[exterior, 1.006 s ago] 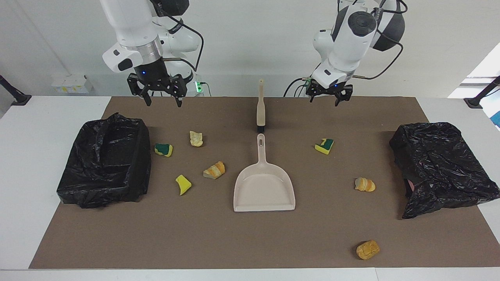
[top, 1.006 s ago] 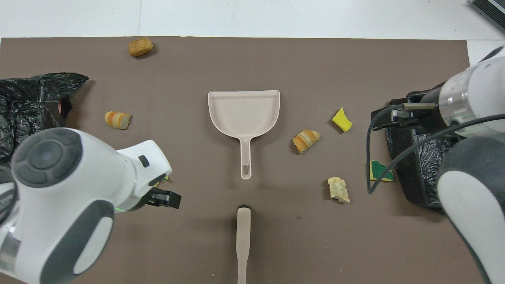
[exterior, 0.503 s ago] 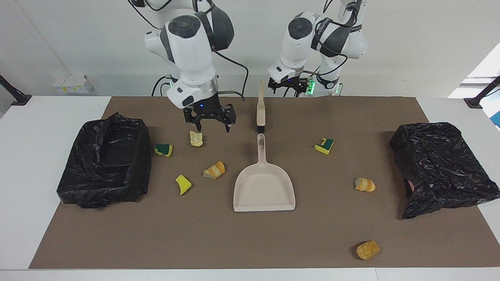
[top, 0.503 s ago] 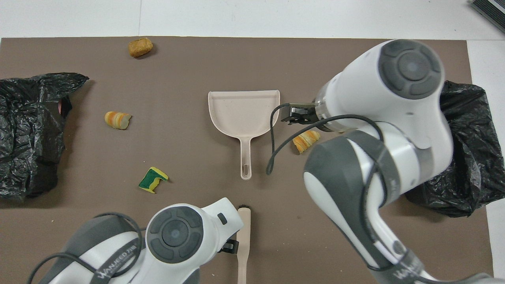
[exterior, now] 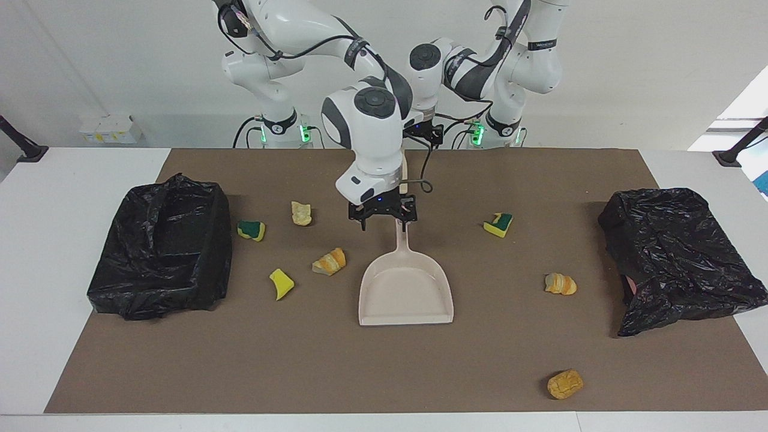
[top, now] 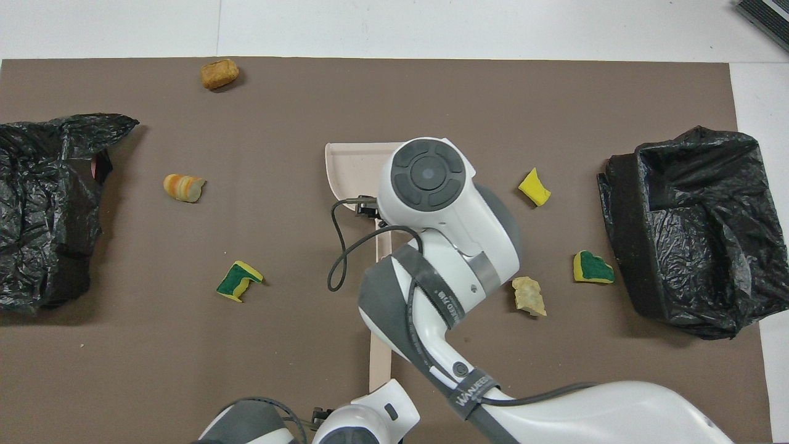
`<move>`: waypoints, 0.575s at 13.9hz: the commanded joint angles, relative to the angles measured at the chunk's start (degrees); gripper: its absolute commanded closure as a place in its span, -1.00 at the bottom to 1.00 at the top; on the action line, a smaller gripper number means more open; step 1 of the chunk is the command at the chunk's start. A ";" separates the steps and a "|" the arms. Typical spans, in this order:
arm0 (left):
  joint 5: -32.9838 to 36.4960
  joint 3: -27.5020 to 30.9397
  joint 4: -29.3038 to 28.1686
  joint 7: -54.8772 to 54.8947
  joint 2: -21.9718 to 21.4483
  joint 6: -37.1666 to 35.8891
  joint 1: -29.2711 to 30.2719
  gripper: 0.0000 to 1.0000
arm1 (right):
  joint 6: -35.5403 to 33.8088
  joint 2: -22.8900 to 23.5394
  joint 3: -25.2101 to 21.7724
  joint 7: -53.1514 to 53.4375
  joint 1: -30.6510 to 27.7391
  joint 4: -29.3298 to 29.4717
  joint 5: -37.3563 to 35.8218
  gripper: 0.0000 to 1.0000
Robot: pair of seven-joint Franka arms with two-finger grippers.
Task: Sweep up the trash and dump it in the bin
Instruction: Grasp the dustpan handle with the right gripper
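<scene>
The trash lies scattered on the brown mat: sponge scraps and bread-like chunks. The beige dustpan sits mid-mat, its handle pointing toward the robots. My right gripper hangs open well above where the handle joins the tray, holding nothing. The beige brush lies nearer the robots, partly hidden by both arms. My left gripper is open over the brush's handle end. A black-lined bin stands at the right arm's end.
A second black bag lies crumpled at the left arm's end of the mat. The right arm's wrist covers the dustpan's handle and part of its tray from above. White table surrounds the mat.
Both arms swung in from the table's ends toward the middle. The right gripper came down over the dustpan handle; the left one moved over the brush handle. Trash, dustpan and brush stayed put.
</scene>
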 commanded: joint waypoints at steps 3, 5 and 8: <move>-0.60 1.04 -3.66 -8.82 -1.91 4.10 -7.85 -1.00 | 5.99 4.07 0.00 1.71 1.41 -2.75 -2.34 -1.00; -0.60 1.04 -4.71 -10.04 -1.82 5.23 -8.81 -1.00 | 6.70 2.49 0.00 1.70 0.79 -6.53 -1.55 -0.91; -0.60 1.04 -4.89 -12.87 -1.82 6.56 -9.44 -0.83 | 6.61 1.86 0.00 1.88 1.05 -7.25 -1.54 -0.28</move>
